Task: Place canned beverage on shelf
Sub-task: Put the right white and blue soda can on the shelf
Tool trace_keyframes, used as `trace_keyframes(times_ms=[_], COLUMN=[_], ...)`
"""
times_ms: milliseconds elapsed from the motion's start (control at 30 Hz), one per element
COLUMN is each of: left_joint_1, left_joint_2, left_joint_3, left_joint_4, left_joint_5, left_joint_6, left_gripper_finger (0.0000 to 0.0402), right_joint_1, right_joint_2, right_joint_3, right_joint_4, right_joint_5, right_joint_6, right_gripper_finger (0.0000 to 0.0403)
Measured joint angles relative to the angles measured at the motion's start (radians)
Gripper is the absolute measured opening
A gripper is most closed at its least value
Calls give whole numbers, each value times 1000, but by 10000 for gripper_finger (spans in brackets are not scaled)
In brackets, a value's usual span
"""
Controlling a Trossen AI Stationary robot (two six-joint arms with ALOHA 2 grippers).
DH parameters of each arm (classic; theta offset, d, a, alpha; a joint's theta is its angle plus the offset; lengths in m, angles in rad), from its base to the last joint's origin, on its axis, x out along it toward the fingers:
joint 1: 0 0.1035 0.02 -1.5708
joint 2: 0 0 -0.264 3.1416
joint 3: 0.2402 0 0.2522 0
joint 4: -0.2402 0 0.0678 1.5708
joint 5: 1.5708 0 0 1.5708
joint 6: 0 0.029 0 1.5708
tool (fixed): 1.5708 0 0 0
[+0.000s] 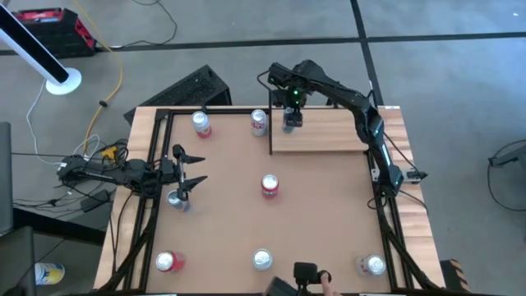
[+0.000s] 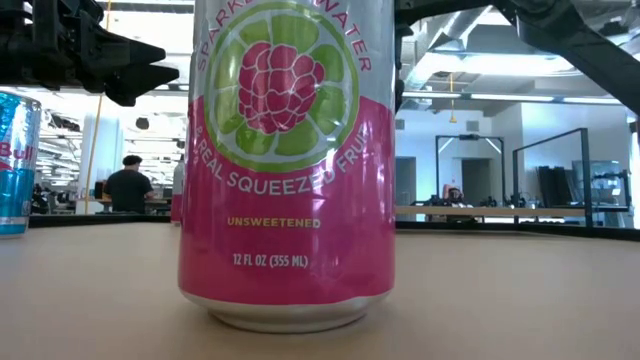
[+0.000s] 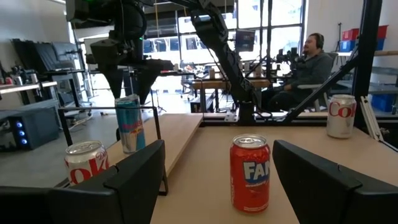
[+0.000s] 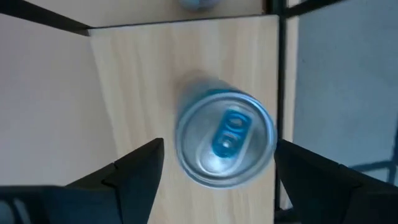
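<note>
A slim blue-and-silver can (image 4: pixel 225 138) stands upright on the pale wood shelf (image 1: pixel 329 133), near its far left corner. It also shows in the left wrist view (image 3: pixel 129 123) and the high view (image 1: pixel 290 123). My right gripper (image 4: pixel 221 171) hangs open just above the can, pointing down, with one finger on either side of the can's top and touching nothing. My left gripper (image 1: pixel 200 168) is open and empty over the table's left side, level and pointing toward the right. A blue can (image 1: pixel 177 200) stands beside it.
A red Fanta can (image 1: pixel 269 186) stands mid-table. A Coke can and a silver-and-pink can stand at the far edge, left of the shelf. Three cans stand along the near edge, one of them the pink sparkling-water can (image 2: pixel 285 160). A person (image 3: pixel 311 62) sits beyond the table.
</note>
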Motion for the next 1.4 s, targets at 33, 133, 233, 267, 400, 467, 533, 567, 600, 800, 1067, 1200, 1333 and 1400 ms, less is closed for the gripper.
trace_keyframes(times_ms=[33, 133, 233, 267, 400, 467, 533, 567, 600, 800, 1067, 1200, 1333, 1400], left_joint_1=[0, 0, 0, 0, 0, 0, 0, 0, 0, 0, 0, 0, 0, 0], left_joint_2=[0, 0, 0, 0, 0, 0, 0, 0, 0, 0, 0, 0, 0, 0], left_joint_3=[0, 0, 0, 0, 0, 0, 0, 0, 0, 0, 0, 0, 0, 0], left_joint_4=[0, 0, 0, -1, -4, -5, -9, -13, -18, -43, -28, -14, -13, -13], left_joint_5=[0, 0, 0, 0, 0, 0, 0, 0, 0, 0, 0, 0, 0, 0], left_joint_6=[0, 0, 0, 0, 0, 0, -5, -11, -17, -38, -10, -5, -19, -20], left_gripper_finger=[284, 284, 284, 284, 284, 284, 284, 284, 284, 284, 284, 284, 284, 284], right_joint_1=[0, 0, 4, 4, 4, 1, -7, -10, -10, -4, 24, 38, 39, 35], right_joint_2=[0, -10, -35, -44, -82, -112, -156, -182, -212, -465, -813, -856, -829, -797], right_joint_3=[0, -1, -1, -1, -1, -6, -38, -66, -102, -522, -1248, -1435, -1530, -1542], right_joint_4=[-1, 0, 0, -1, 0, 1, 1, 1, 2, 167, 935, 1241, 1440, 1497], right_joint_5=[14, 27, 27, 29, 28, -22, -88, -109, -131, -170, -219, -220, -247, -270], right_joint_6=[10, 31, 33, 38, 150, 214, 255, 269, 284, 352, 379, 384, 384, 385], right_gripper_finger=[328, 328, 328, 328, 328, 328, 328, 327, 325, 305, 290, 289, 286, 277])
